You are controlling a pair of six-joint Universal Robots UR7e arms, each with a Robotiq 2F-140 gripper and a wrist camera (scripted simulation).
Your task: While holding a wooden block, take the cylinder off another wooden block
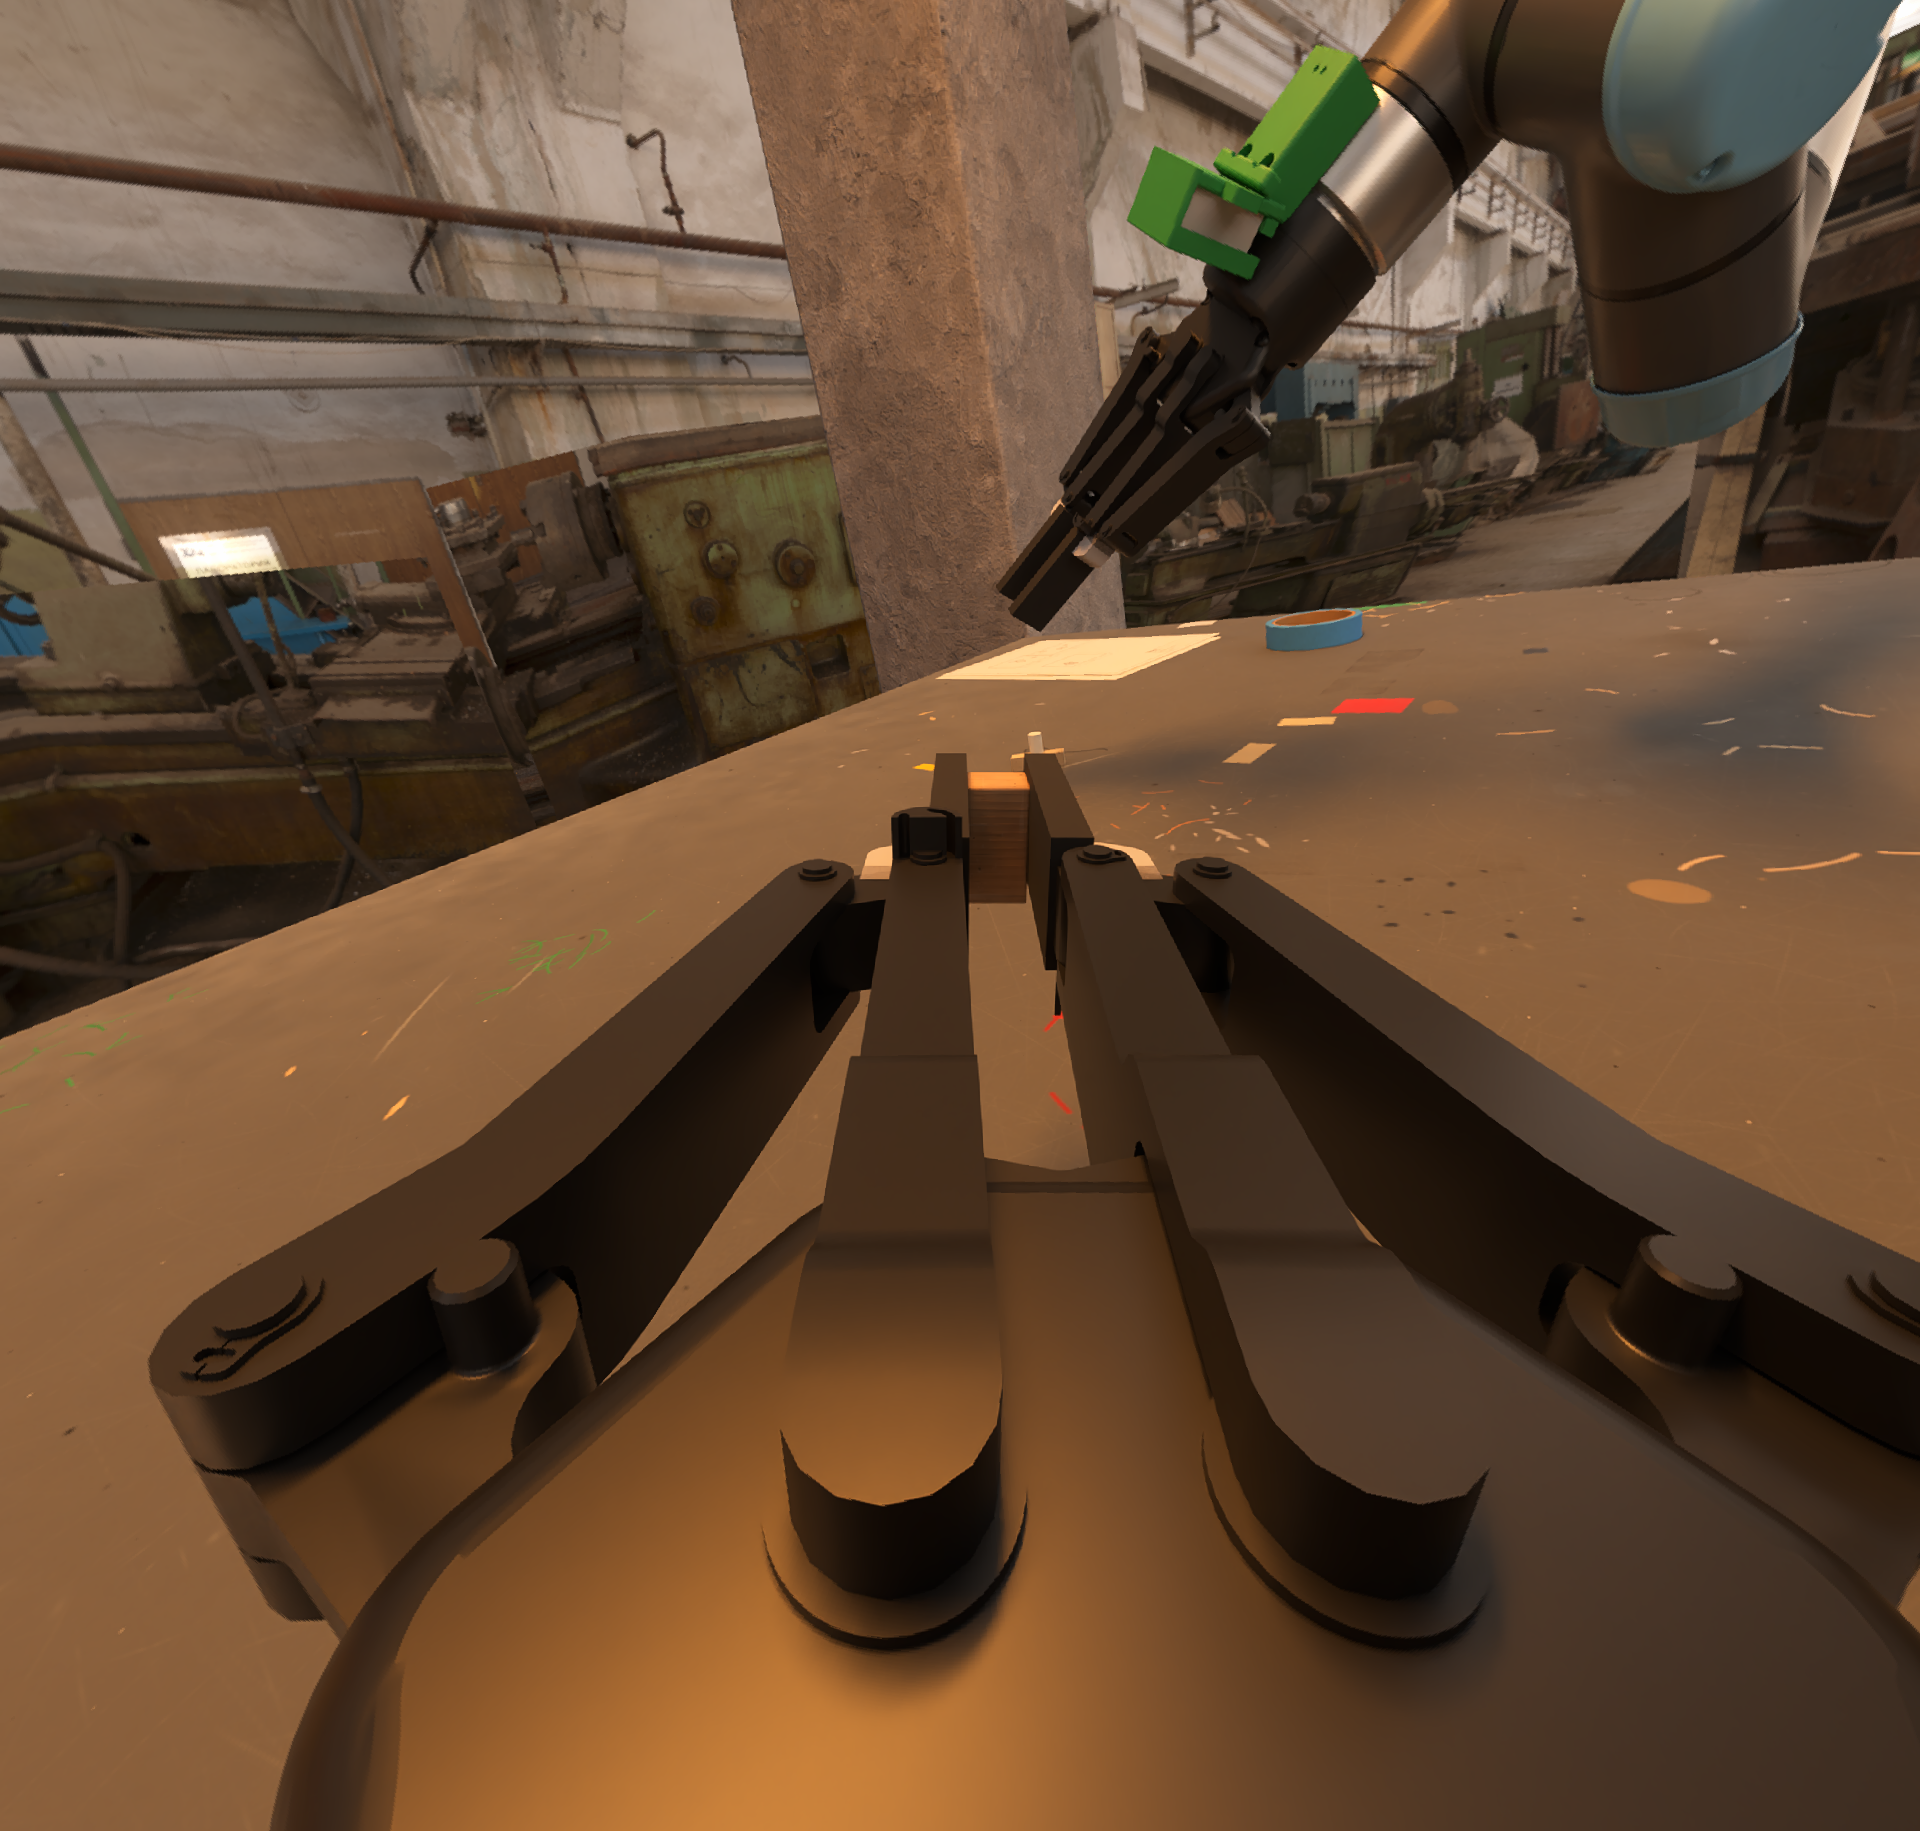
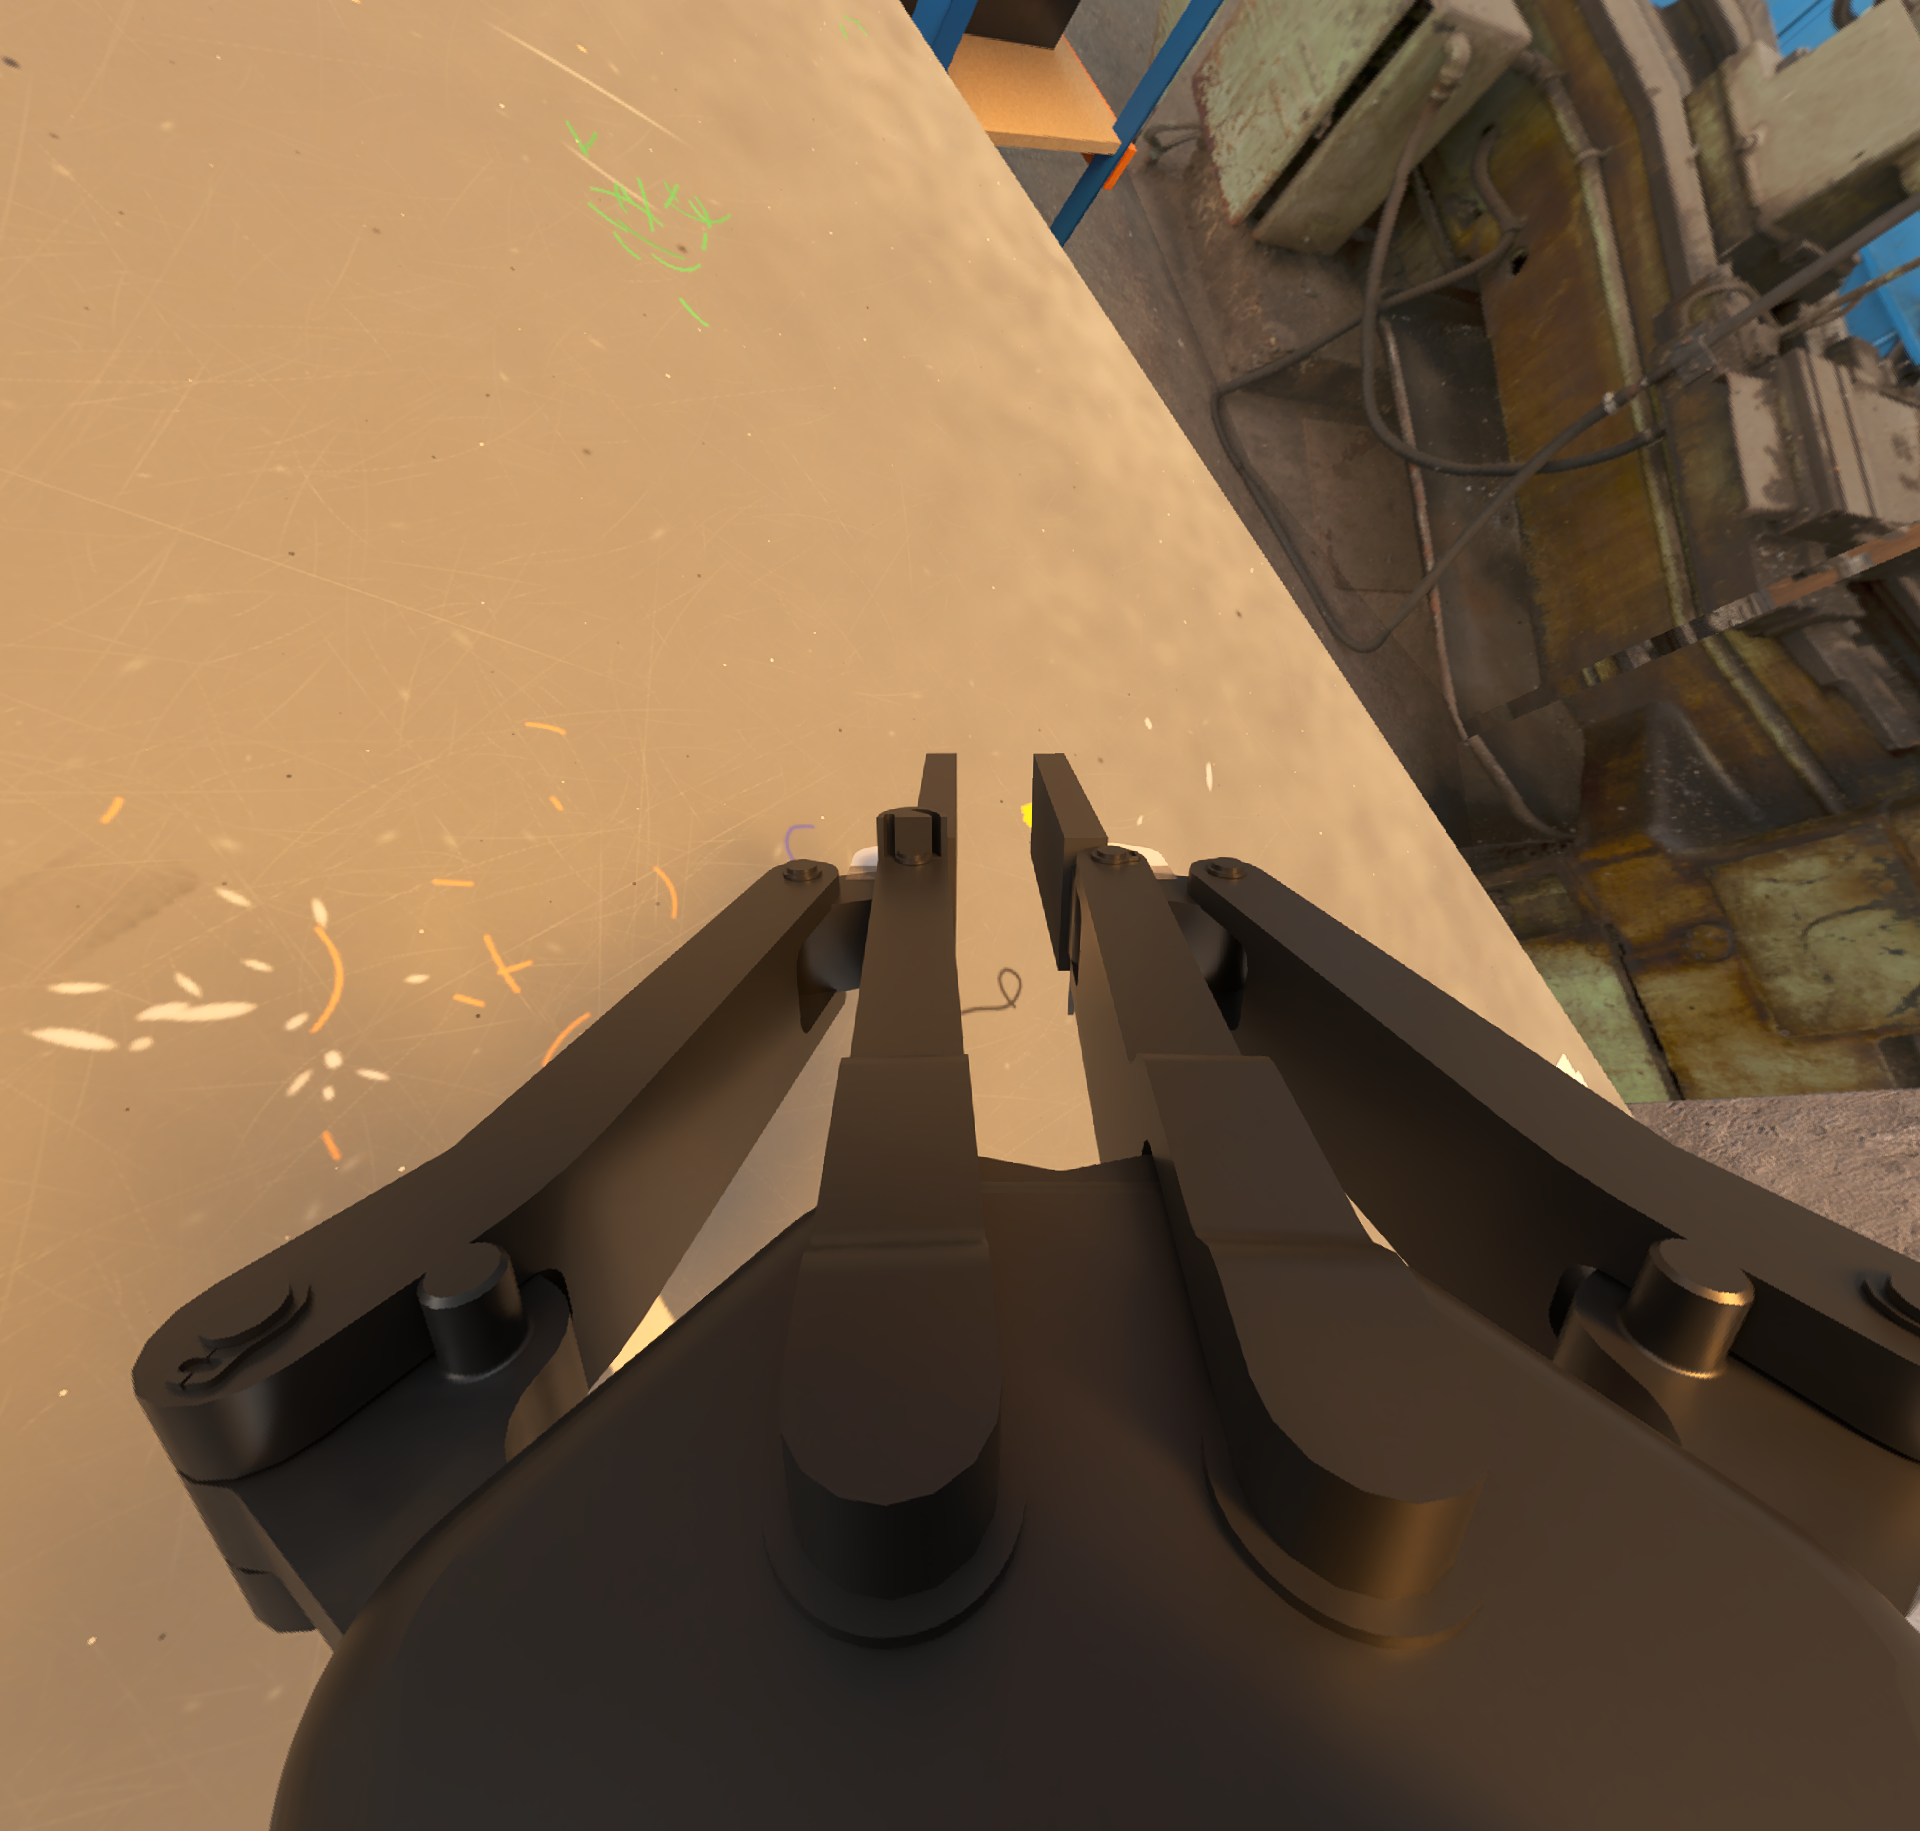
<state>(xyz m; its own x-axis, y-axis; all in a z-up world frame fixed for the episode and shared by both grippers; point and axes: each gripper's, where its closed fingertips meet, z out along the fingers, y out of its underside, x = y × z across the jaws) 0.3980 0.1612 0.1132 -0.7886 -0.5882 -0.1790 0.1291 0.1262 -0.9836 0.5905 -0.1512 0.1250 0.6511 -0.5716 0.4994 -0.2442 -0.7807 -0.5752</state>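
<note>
My left gripper (image 1: 997, 768) is shut on a small wooden block (image 1: 997, 836), gripped by its sides low over the brown table (image 1: 1455, 950). A small white cylinder (image 1: 1035, 740) stands upright just beyond my left gripper's right fingertip; what it rests on is hidden by the finger. My right gripper (image 2: 994, 768) hovers above the table (image 2: 416, 534) near its edge, its jaws a narrow gap apart with nothing between them. It also shows in the left wrist view (image 1: 1039, 597), raised above the far edge and pointing down. No second block is in view.
A blue tape roll (image 1: 1314, 628) and a white sheet (image 1: 1081, 657) lie near the far table edge, with a red patch (image 1: 1371, 706) nearby. The table edge (image 2: 1195, 555) runs diagonally in the right wrist view, with old machines (image 2: 1662, 431) on the floor beyond.
</note>
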